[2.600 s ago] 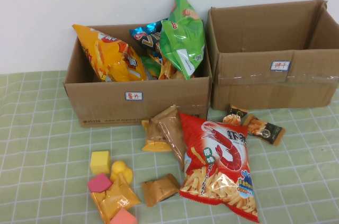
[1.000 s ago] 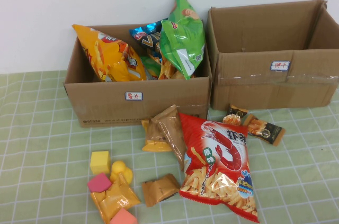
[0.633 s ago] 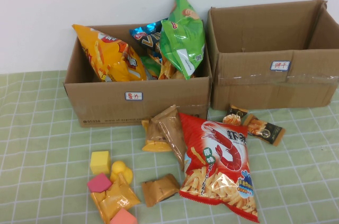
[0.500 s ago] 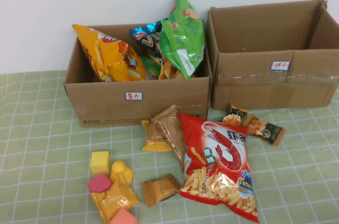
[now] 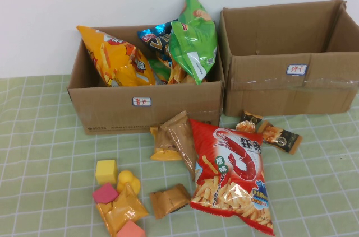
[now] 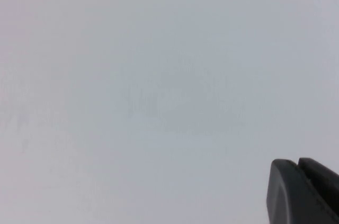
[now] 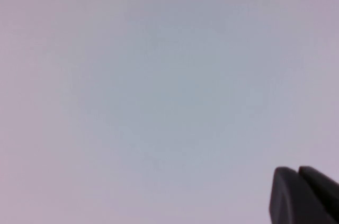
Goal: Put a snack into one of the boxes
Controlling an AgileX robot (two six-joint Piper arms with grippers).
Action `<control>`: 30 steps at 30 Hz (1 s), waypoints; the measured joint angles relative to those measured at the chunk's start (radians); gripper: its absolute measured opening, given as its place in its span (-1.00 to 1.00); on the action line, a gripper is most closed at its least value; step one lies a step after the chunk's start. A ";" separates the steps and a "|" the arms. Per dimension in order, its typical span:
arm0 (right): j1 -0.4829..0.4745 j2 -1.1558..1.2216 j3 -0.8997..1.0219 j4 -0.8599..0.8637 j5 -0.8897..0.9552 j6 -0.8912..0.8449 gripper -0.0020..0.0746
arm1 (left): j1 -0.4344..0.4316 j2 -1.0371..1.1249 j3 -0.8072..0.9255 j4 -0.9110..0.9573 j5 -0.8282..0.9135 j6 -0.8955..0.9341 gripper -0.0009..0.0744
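Two cardboard boxes stand at the back of the table. The left box (image 5: 112, 111) holds a yellow chip bag (image 5: 115, 57), a blue bag (image 5: 157, 38) and a green bag (image 5: 195, 38). The right box (image 5: 263, 88) shows nothing inside. In front lie a big red shrimp-stick bag (image 5: 233, 172), a brown snack pack (image 5: 176, 139), a small brown pack (image 5: 169, 199) and small dark packets (image 5: 277, 135). Neither arm shows in the high view. My left gripper (image 6: 297, 167) and my right gripper (image 7: 297, 172) are both shut, each facing a blank pale wall with nothing held.
Foam blocks lie at the front left: a yellow cube (image 5: 106, 171), a pink piece (image 5: 105, 193), a yellow rounded piece (image 5: 127, 180) and an orange packet (image 5: 120, 210). A green checked cloth (image 5: 39, 158) covers the table. A white wall rises behind the boxes.
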 joint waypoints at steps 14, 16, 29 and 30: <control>0.000 0.000 -0.120 0.064 0.269 -0.128 -0.95 | 0.000 0.000 -0.178 -0.007 0.087 -0.115 -0.98; 0.000 0.000 -0.200 0.072 0.437 -0.165 -0.95 | 0.000 0.000 -0.273 0.011 0.230 -0.096 -0.98; 0.000 0.406 -0.327 0.088 0.898 -0.250 -0.95 | 0.000 0.427 -0.558 -0.030 1.043 -0.020 -0.98; 0.000 0.446 -0.319 0.090 0.883 -0.250 -0.95 | 0.000 0.454 -0.554 -0.038 1.045 -0.024 -0.98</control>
